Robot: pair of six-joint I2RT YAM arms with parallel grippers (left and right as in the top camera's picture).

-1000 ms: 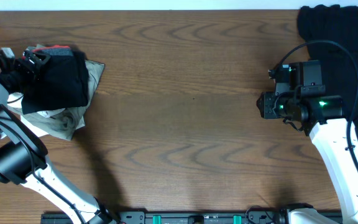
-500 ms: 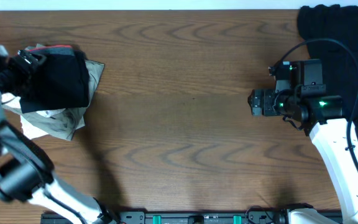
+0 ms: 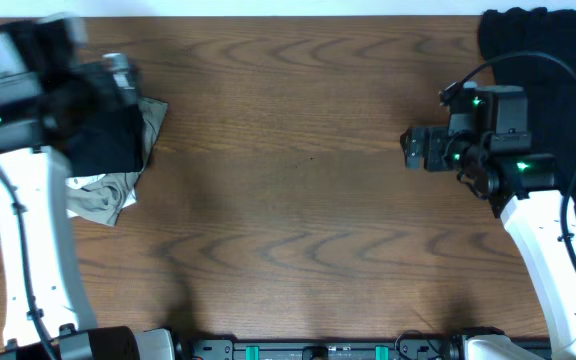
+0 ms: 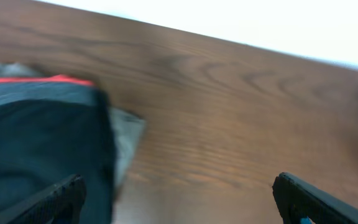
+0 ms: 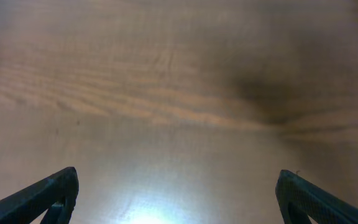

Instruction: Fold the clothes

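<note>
A folded navy garment (image 3: 108, 140) (red trim along one edge) lies far left on a crumpled pale cloth (image 3: 103, 195); a black garment (image 3: 533, 50) lies spread far right.

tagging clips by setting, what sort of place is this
Probably a robot lab workbench, not a home: a bare wood-grain table, white robot arms, left and right, mounted at its near edge, and garments staged in piles, a folded stack on the left and black clothes on the right.
</note>
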